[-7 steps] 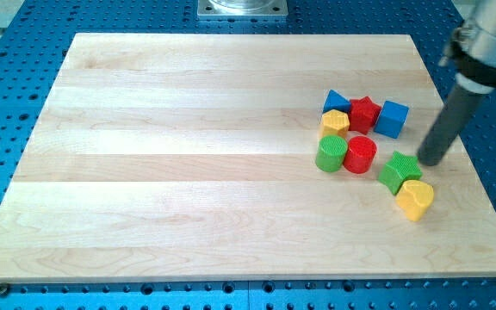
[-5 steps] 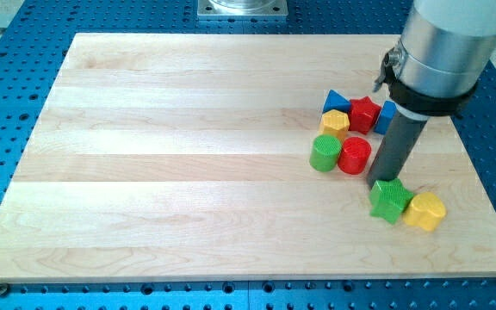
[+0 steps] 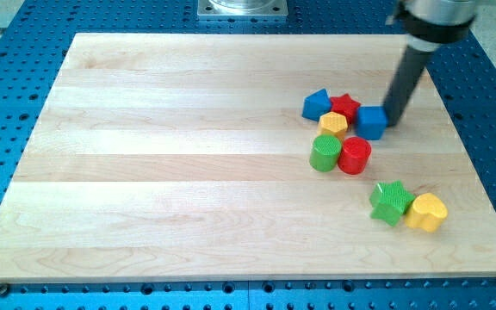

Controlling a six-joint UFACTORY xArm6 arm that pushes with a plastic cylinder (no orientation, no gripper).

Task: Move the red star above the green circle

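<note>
The red star (image 3: 344, 107) lies right of centre, between a blue triangle (image 3: 317, 105) on its left and a blue cube (image 3: 371, 121) on its lower right. The green circle (image 3: 325, 152) sits below them, touching a red circle (image 3: 355, 156) on its right. A yellow hexagon (image 3: 333, 125) lies between the star and the green circle. My tip (image 3: 393, 121) rests against the blue cube's right side, right of the red star.
A green star (image 3: 390, 201) and a yellow heart (image 3: 426, 212) touch each other at the lower right, near the board's right edge (image 3: 480, 181). A metal mount (image 3: 243, 8) sits at the view's top.
My tip moved up from beside the green star to the blue cube's right side. The blue cube, red star and blue triangle slid left.
</note>
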